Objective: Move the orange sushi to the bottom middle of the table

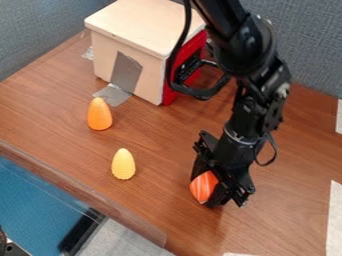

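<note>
Lower R of ctr: orange sushi (204, 187) right at gripper (224, 201)

Arm (250, 60) comes in from the top edge, gripper hanging low over the wood-look table (160, 150), R of ctr in cam view. The white-striped orange sushi is at its lower L side, partly hidden by the black parts, approx. level w/ the tips. Jaws: can't tell if spread or pinching it.

Other stuff on the table: yellow corn-like pc. (123, 164) upright, L of the sushi & well apart. Orange egg-shaped pc. (99, 114) also upright, up & a bit L of the yellow one. Pale box (130, 22) w/ red R side at the back, grey tape (125, 73) running down its side onto the tabletop. Grey partition (310, 45) behind. White strip (335, 220) at the R edge, lower part.
</note>
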You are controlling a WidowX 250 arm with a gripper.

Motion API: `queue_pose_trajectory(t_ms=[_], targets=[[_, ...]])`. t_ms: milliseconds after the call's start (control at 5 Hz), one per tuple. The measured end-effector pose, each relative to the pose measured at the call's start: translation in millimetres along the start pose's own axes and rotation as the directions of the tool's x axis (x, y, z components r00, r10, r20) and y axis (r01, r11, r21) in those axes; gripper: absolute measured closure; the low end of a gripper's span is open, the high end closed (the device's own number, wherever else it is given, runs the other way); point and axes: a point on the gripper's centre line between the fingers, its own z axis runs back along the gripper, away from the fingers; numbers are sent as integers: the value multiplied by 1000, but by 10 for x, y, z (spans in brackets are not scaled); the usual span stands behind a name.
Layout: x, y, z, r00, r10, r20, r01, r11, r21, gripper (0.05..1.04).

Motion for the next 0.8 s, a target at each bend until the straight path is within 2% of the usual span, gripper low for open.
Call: queue_pose_trajectory(t_ms=[200,400,600,800], targets=[[-70,-30,3,999,24,39,-25,1000,19,427],[-334,-136,49,999,30,43,-29,999,-25,150],[-364,-118,505,986,85,143,-81,996,-35,78],[-484,-114,708,977,143,158,-139,990,-34,83]])
